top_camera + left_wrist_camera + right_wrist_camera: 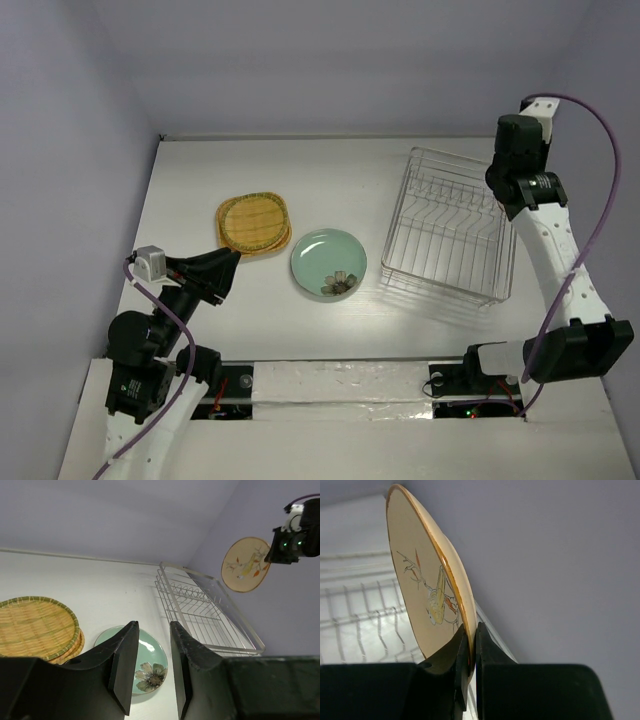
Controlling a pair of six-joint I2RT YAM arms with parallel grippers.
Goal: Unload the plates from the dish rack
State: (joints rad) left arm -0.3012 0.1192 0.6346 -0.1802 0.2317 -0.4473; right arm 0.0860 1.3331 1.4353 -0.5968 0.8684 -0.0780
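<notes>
The silver wire dish rack (445,235) stands at the right of the table, and no plate shows in it. My right gripper (471,645) is shut on the rim of a beige floral round plate (427,595) and holds it upright in the air above the rack; the plate also shows in the left wrist view (245,564). A stack of orange-yellow woven-look plates (254,222) lies at the left-centre. A pale green flowered plate (328,262) lies flat beside it. My left gripper (230,264) is open and empty, above the table near the green plate (150,662).
The rack (205,612) has rows of upright tines along its far side. White walls close in the table at the back and the left. A padded white strip runs along the near edge between the arm bases.
</notes>
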